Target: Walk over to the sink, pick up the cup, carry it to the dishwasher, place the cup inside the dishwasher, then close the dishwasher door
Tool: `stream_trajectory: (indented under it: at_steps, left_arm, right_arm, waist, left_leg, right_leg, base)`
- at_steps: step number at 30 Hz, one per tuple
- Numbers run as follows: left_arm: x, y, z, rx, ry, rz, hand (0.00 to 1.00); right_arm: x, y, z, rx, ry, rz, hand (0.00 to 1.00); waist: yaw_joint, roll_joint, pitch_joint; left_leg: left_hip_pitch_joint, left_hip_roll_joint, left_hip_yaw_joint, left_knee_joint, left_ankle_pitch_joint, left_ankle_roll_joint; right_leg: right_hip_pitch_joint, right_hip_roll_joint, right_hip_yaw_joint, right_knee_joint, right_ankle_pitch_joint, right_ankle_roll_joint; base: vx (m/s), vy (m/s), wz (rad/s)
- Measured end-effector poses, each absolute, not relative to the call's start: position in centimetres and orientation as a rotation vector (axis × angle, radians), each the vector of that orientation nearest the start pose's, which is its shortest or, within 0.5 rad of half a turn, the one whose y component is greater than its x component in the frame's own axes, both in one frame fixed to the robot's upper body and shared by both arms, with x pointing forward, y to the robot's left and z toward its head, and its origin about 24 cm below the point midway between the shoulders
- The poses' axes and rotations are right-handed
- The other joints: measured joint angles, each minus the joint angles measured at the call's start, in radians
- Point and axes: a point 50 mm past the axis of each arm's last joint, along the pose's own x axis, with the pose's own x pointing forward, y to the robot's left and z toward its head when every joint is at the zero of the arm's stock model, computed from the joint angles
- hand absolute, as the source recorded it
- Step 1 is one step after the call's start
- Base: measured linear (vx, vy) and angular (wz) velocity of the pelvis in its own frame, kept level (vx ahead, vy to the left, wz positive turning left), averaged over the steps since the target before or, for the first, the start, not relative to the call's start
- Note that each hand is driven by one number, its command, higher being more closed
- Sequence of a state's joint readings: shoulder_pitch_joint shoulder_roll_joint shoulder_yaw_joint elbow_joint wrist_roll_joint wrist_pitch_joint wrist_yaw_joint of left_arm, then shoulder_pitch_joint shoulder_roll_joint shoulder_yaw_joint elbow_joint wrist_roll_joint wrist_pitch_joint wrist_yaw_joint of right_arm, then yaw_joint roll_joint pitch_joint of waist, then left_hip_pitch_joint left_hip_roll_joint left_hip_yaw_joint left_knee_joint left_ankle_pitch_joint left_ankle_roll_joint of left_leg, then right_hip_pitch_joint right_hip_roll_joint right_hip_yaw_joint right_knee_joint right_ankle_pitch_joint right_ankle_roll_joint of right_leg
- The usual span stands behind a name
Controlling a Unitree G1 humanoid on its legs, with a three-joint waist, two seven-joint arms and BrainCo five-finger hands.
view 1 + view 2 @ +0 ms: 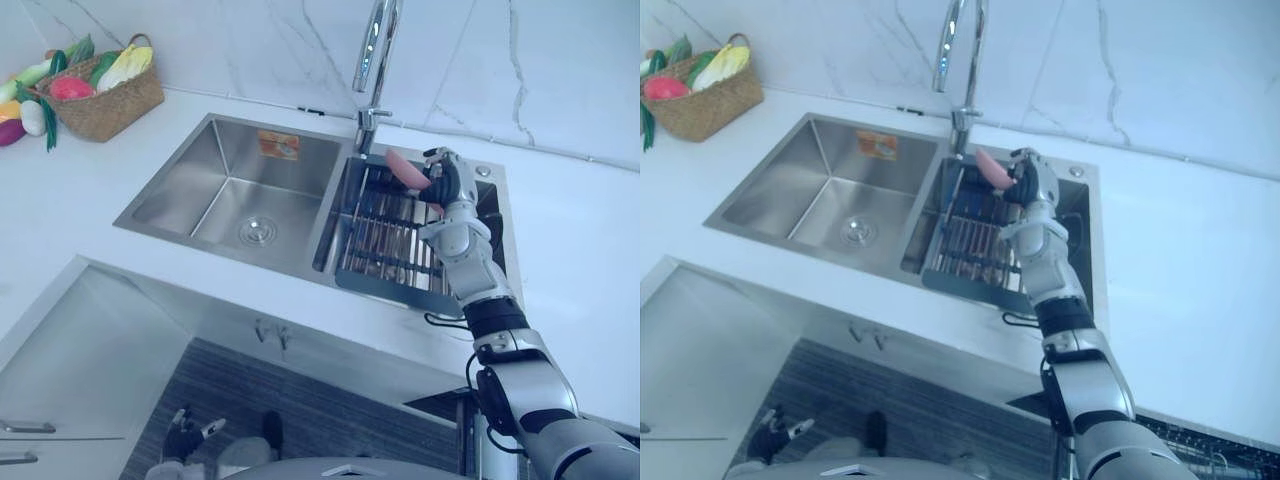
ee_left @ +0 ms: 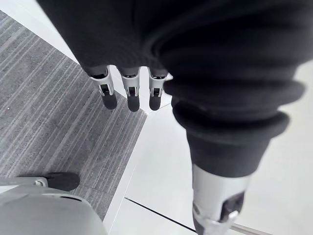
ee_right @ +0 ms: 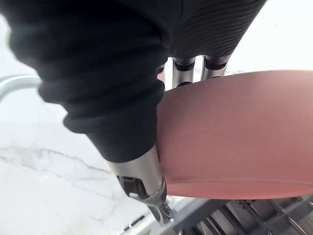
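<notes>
One cup (image 1: 405, 169), one basket (image 1: 108, 112), one faucet (image 1: 376, 50)

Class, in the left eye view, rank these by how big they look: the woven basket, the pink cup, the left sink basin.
1. left sink basin
2. woven basket
3. pink cup, partly hidden by the right hand but clearly smallest

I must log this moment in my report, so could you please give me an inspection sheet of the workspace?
Surface: white counter with a steel double sink; a dish rack sits in its right basin.
Job's things: pink cup held over the dish rack.
Clutter: woven basket of vegetables at the counter's far left.
Hands: right hand has its fingers curled round the cup; left hand hangs with straight fingers above the floor.
Cables: black ones along the right arm.
Surroundings: tall faucet behind the sink, marble wall.
</notes>
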State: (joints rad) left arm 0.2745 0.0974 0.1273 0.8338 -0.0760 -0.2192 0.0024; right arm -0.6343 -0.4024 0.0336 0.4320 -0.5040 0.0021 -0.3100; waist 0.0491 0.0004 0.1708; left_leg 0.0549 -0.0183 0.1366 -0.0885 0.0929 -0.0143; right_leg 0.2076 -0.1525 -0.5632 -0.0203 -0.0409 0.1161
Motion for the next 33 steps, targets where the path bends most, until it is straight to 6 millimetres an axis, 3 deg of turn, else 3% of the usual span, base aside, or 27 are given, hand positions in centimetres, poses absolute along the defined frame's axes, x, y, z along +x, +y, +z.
stream_trajectory:
  at_steps: [12,19,24,29,31,33]
  left_arm:
    - [7.7,22.1,-13.9,-0.005,0.829,0.313,0.00]
    - [7.3,20.8,-14.2,-0.031,0.839,0.280,0.00]
    - [7.1,20.4,-14.2,-0.007,0.841,0.172,0.00]
    - [6.4,20.5,-14.7,-0.004,0.893,0.058,0.00]
    - [6.1,20.8,-14.8,-0.003,0.914,0.049,0.00]
    - [5.8,21.0,-14.9,-0.016,0.928,0.071,0.00]
  right_arm:
    - [33.7,-23.6,18.8,-0.547,-0.454,-0.479,1.00]
    - [29.5,-27.1,19.9,-0.438,-0.554,-0.645,1.00]
    - [26.1,-28.9,19.7,-0.433,-0.584,-0.714,1.00]
    - [23.4,-30.8,19.0,-0.435,-0.561,-0.777,1.00]
    - [22.4,-31.9,18.4,-0.433,-0.531,-0.822,1.00]
    - [22.1,-31.9,17.8,-0.393,-0.516,-0.828,1.00]
  waist:
    - [-0.018,0.000,-0.006]
    - [-0.032,-0.002,-0.051]
    - [-0.064,-0.006,-0.070]
    - [-0.107,-0.020,-0.075]
    - [-0.123,-0.027,-0.078]
    - [-0.131,-0.025,-0.082]
  left_leg:
    - [0.005,0.005,0.020,0.000,0.000,0.000]
    - [0.000,0.025,0.055,0.000,0.000,0.000]
    - [0.019,0.045,0.110,0.000,-0.001,0.001]
    - [0.033,0.064,0.228,0.000,-0.018,-0.007]
    - [0.050,0.067,0.278,0.001,-0.026,0.003]
    - [0.060,0.100,0.362,0.001,-0.023,0.032]
  right_leg:
    - [-0.003,0.001,0.018,-0.003,0.005,-0.006]
    - [-0.033,0.017,0.068,0.000,0.019,-0.026]
    - [-0.055,0.029,0.133,0.010,0.029,-0.036]
    - [-0.142,0.040,0.281,0.039,0.053,-0.040]
    - [-0.160,0.022,0.251,0.060,0.018,-0.043]
    - [-0.170,-0.020,0.090,0.100,-0.045,-0.054]
  base:
    - [0.00,-0.002,-0.04]
    - [-0.02,-0.007,-0.19]
    - [-0.06,0.002,-0.36]
    - [-0.07,0.035,-0.86]
    - [-0.08,0.061,-0.83]
    - [-0.07,0.033,-1.15]
